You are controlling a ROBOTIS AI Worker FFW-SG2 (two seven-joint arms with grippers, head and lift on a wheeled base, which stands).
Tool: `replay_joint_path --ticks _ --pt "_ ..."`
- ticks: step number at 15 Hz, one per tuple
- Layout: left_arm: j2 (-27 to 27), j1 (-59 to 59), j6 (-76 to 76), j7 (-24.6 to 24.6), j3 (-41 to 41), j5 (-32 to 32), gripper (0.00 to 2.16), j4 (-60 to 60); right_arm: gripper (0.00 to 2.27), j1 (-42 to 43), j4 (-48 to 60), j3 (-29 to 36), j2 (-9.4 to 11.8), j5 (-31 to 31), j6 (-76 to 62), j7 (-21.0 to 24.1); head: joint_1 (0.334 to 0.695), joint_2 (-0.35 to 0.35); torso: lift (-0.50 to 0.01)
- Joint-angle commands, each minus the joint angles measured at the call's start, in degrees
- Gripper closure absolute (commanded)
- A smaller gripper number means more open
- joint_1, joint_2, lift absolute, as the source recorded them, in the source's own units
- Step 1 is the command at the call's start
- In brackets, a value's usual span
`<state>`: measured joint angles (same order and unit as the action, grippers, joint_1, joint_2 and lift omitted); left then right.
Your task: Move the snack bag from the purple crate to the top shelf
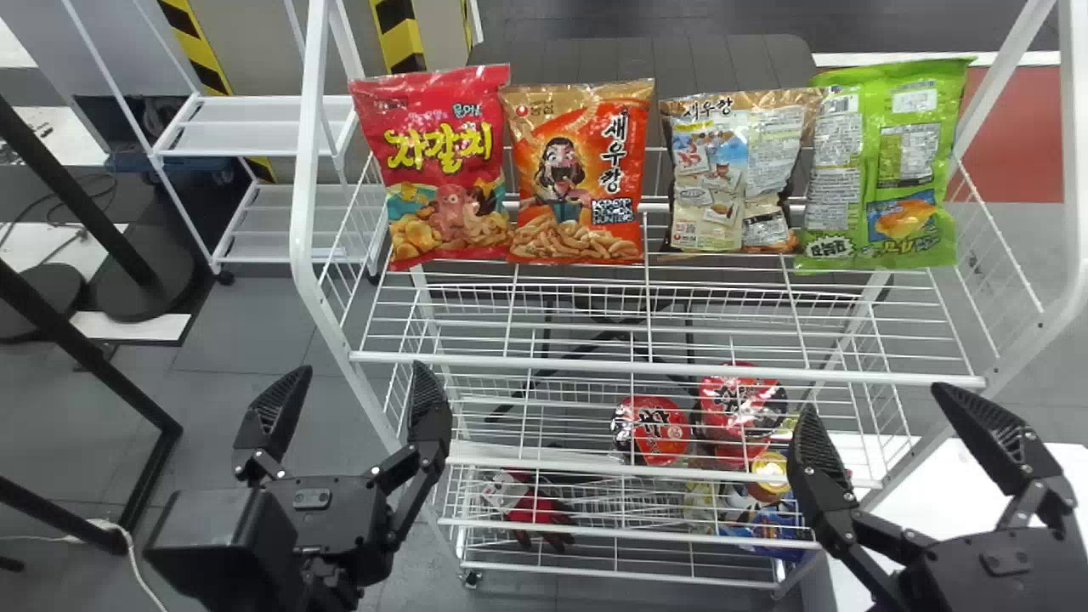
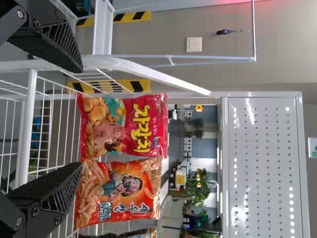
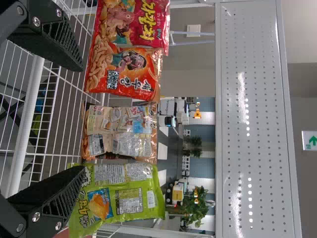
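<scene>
Head view shows your left claw (image 1: 360, 372) and right claw (image 1: 874, 398) spread empty, likely because all four snack bags (image 1: 578, 183) already stand on the top shelf (image 1: 663, 369), apparently propped by its rear wires (image 1: 654, 206).

Head view high, facing down over wire shelf (image 1: 663, 369), wrist views closer, near-level, both sharing orange bag (image 2: 119, 192)

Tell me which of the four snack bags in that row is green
The green bag is the one at the robot's right end of the row, beside the brown-topped bag; the red bag and the orange bag are farther left.
</scene>
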<state>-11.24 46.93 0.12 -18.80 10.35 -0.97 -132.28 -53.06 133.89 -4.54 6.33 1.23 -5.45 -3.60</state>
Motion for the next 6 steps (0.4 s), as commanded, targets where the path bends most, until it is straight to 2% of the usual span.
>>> replay_joint_path --ticks 1,6 --pt "-0.01 0.0 -0.16 0.08 0.11 0.0 0.17 0.09 0.12 -0.2 -0.03 0.23 0.0 -0.26 -0.57 0.0 0.695 0.062 0.0" --pt "0.08 0.0 -0.51 -0.01 0.11 0.0 0.17 0.26 0.12 -0.2 -0.03 0.32 0.0 -0.43 -0.57 -0.7 0.695 0.056 0.0"
